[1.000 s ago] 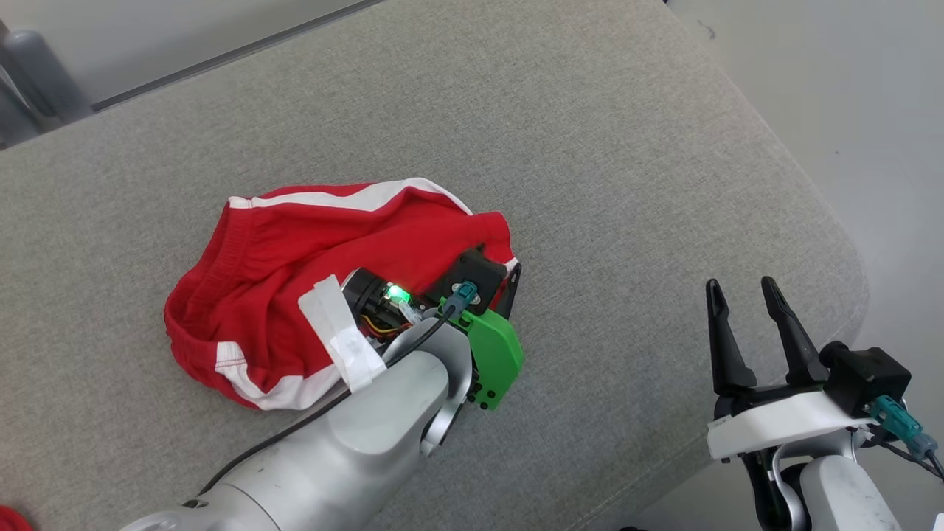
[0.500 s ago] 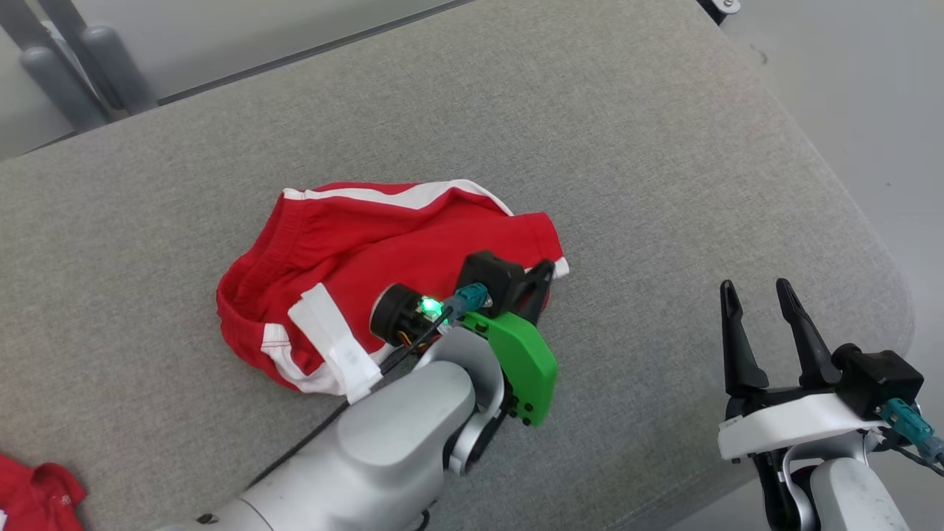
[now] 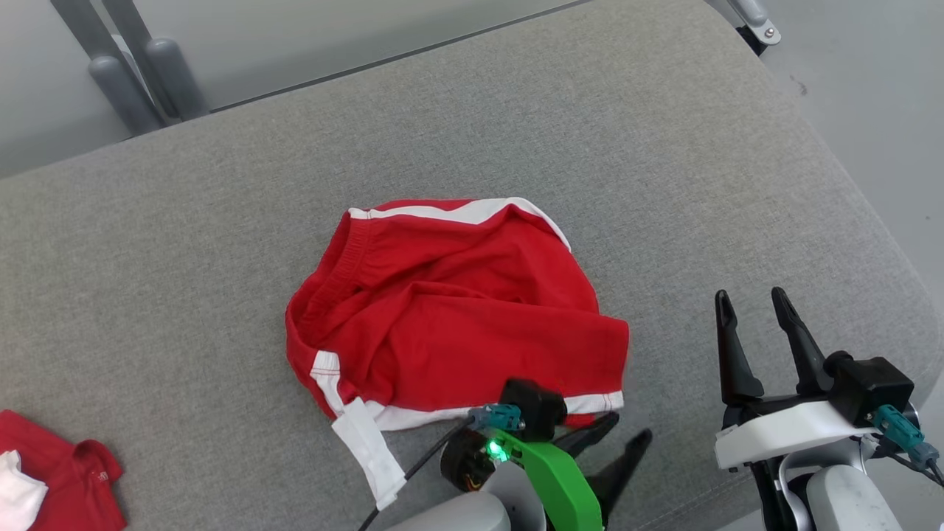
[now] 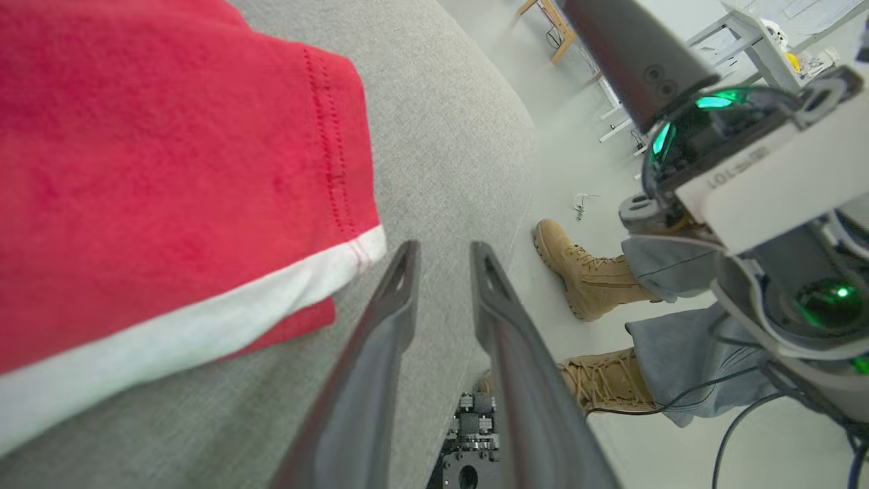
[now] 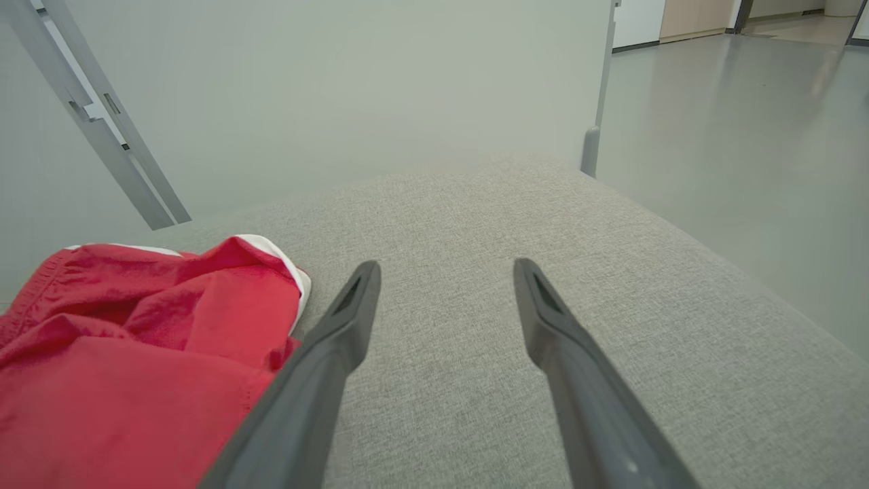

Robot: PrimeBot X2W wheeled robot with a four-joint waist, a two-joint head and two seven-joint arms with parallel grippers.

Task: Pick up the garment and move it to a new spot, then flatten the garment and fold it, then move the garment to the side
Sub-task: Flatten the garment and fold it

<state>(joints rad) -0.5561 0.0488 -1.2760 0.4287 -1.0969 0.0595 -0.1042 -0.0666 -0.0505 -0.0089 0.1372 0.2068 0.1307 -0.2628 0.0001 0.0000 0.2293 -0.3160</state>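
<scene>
The crumpled red cotton shorts with white stripes (image 3: 457,317) lie on a grey fabric cushion (image 3: 664,169). Just beside their near hem corner is the left gripper (image 3: 627,431), its fingers a little apart and holding nothing. Well to the right of the shorts, the right gripper (image 3: 751,299) has its fingers spread wide, also with nothing between them.

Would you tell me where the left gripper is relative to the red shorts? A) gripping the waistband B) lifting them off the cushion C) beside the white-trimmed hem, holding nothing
C: the left gripper sits beside the hem of the red shorts, jaws apart and empty.
</scene>
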